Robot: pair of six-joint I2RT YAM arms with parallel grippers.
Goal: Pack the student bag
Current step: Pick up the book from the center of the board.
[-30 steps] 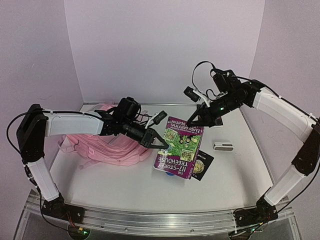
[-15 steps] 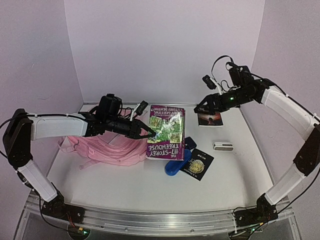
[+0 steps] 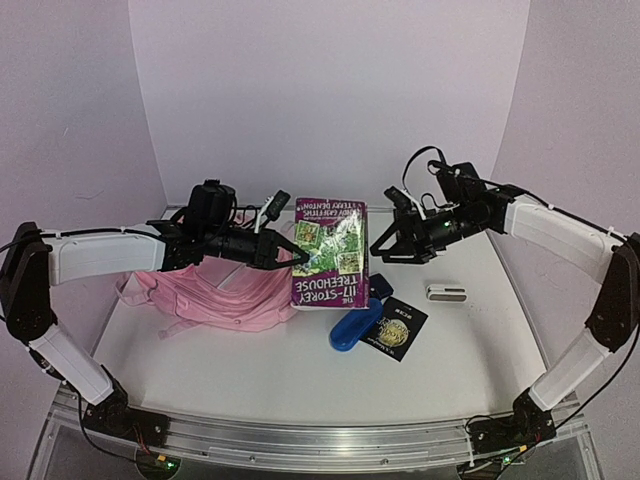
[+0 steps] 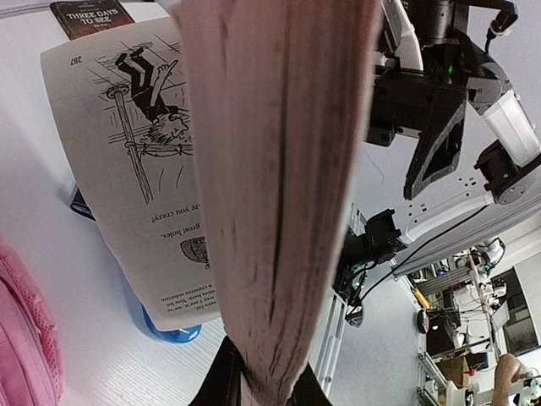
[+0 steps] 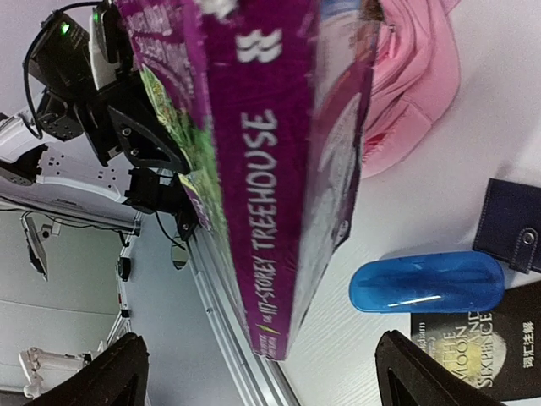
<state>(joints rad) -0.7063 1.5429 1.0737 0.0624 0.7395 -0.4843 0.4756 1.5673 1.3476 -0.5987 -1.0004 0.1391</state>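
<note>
My left fingers [image 3: 288, 255]: clamped on the tall purple paperback book [image 3: 330, 250], which is upright and lifted.
My right fingers [image 5: 122, 372]: spread wide, empty, beside it.
Large soft pink fabric backpack [image 3: 225, 295]: on the white surface [image 3: 250, 370] under my left arm, which is nearer.

White table [image 3: 250, 370] carried pink student bag [image 3: 225, 295] at left; blue case [image 3: 352, 327], black book [image 3: 397, 328], navy wallet [image 3: 381, 287] mid-table; small white case [image 3: 446, 293] at right.

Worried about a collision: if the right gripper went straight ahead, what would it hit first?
Most likely the purple book, held up by the left gripper; the right gripper, jaws open, faces its spine.
</note>
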